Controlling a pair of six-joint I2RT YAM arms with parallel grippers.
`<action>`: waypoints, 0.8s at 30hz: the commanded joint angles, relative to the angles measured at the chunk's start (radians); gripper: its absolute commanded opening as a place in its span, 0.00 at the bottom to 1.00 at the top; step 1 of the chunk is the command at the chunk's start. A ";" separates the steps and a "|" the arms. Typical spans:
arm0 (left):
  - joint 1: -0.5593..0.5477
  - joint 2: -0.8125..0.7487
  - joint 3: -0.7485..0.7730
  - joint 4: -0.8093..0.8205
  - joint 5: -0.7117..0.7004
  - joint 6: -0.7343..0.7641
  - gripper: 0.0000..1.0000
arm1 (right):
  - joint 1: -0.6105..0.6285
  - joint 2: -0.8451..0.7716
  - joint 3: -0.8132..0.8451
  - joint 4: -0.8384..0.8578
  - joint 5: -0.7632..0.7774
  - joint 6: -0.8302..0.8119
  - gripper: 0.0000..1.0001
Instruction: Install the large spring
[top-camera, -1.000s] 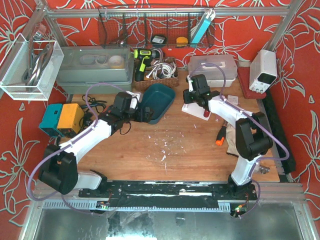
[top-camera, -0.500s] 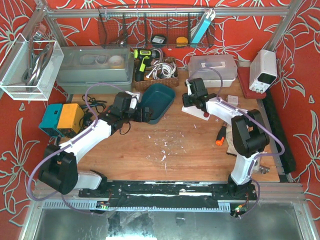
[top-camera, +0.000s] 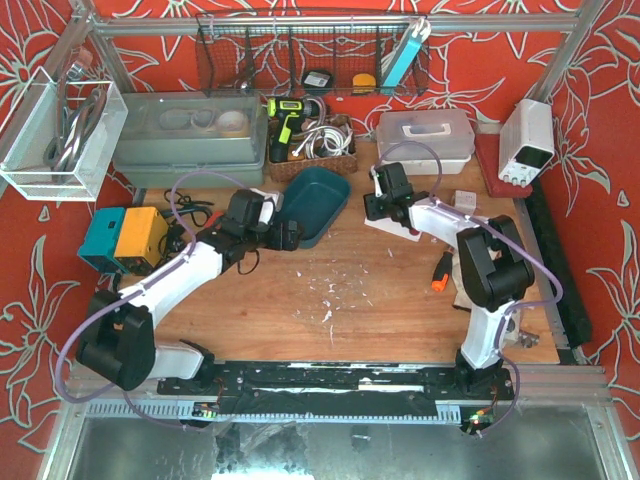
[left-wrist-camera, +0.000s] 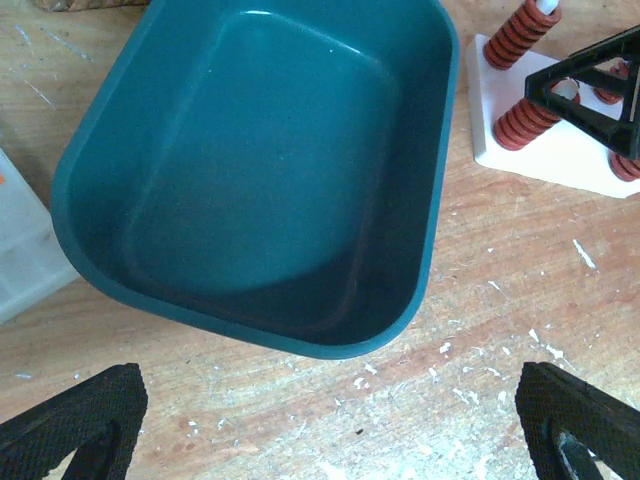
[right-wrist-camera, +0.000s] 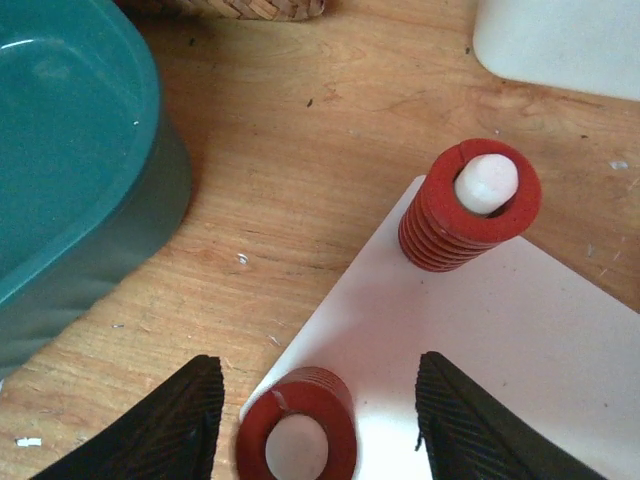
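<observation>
- Right gripper: jaws released, straddling large red coil spring on flat white plastic plate.
- Left gripper: jaws spread wide, teal plastic tub at 12 o'clock.

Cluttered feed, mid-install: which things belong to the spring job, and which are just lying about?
Job: red springs on pegs, white plate, right end effector open around one spring.
Lying about: empty teal tub, yellow drill, power supply, orange-handled tool, clear box.

Bright, even overhead light, I note. Small glare spots sit on the teal bin; a soft shadow lies inside its near wall. Wrist views are sharp, the top view slightly soft.
</observation>
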 joint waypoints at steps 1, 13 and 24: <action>0.006 -0.036 -0.011 0.017 -0.025 0.007 1.00 | 0.005 -0.082 -0.027 -0.033 0.025 -0.004 0.59; 0.006 -0.120 0.014 0.040 -0.182 -0.007 1.00 | 0.001 -0.584 -0.191 -0.181 0.109 -0.059 0.99; -0.005 -0.383 -0.270 0.484 -0.285 0.107 1.00 | 0.001 -0.976 -0.536 -0.053 0.325 -0.185 0.99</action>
